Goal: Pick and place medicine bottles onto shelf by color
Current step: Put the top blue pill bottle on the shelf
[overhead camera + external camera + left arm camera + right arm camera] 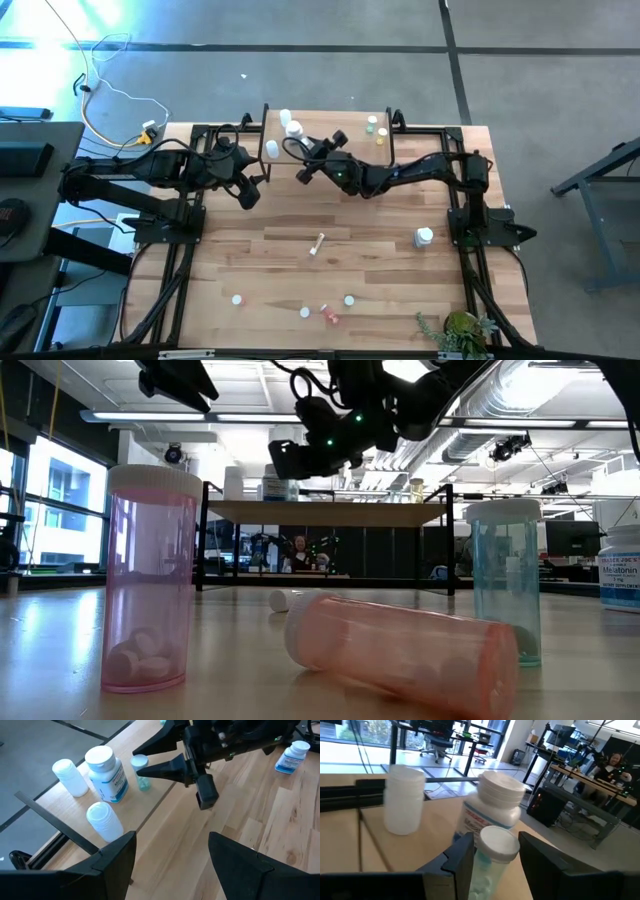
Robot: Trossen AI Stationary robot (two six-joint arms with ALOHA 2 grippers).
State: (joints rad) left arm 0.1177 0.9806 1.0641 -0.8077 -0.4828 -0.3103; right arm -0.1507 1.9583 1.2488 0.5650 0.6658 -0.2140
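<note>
A: Where's the clear vial (487,857)?
B: On the shelf (160,795), between the right gripper (492,855)'s spread fingers: a release, I'd judge.
A: Next?
B: Back off without knocking the white bottles (102,772) beside it. Left gripper (172,855) waits nearby, fingers apart.

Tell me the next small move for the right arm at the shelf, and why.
Probably back the right gripper straight away from the clear vial. The vial stands upright on the shelf beside the white bottles, and the fingers sit apart on either side of it, so it looks released. A straight retreat should avoid knocking it. The left gripper waits open nearby.
</note>
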